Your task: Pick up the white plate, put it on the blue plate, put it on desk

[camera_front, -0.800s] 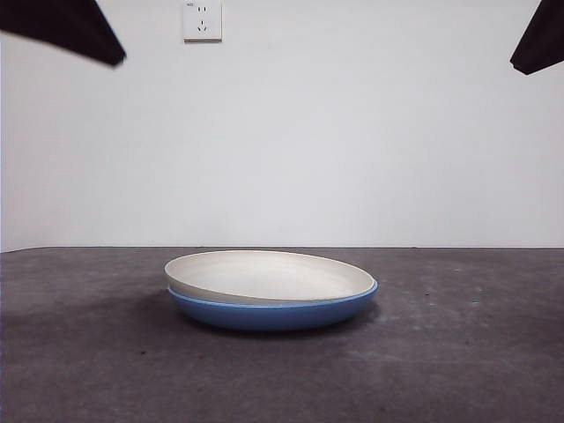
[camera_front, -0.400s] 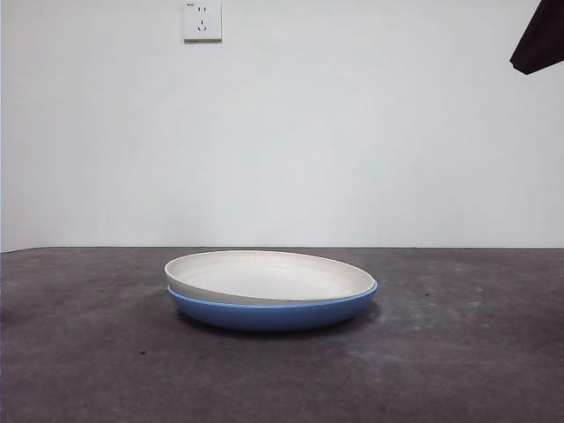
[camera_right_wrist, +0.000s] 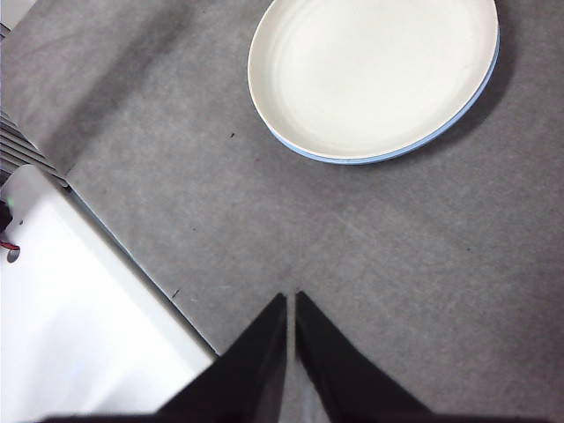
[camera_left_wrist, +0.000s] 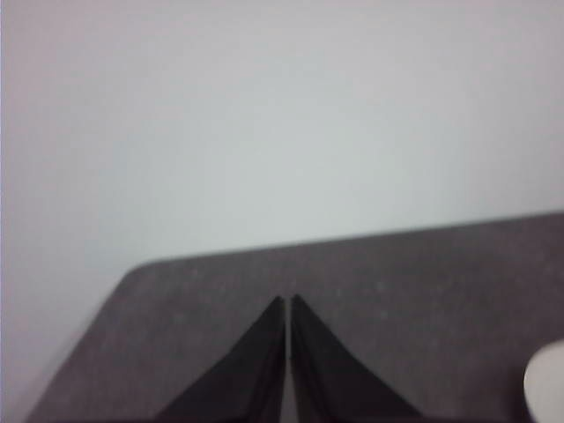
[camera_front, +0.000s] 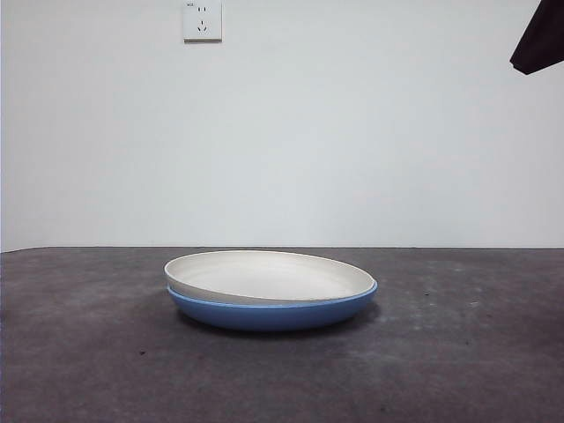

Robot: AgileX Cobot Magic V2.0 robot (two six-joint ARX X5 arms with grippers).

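Behind my table it's just a plain white wall (camera_front: 352, 132) with one white power socket (camera_front: 202, 19) up high, evenly lit, and a white panel (camera_right_wrist: 79, 326) sits beside the tabletop edge.

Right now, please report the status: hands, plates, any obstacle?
Left hand shut, empty, away from the plates. Right hand shut, empty, above the desk. White plate sits stacked on blue plate. Nothing in the way.

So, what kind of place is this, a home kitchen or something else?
Probably a lab or test room, not a kitchen. The desk is bare grey with only a white plate stacked on a blue plate, the wall behind is plain white with one socket, and robot grippers wait above.
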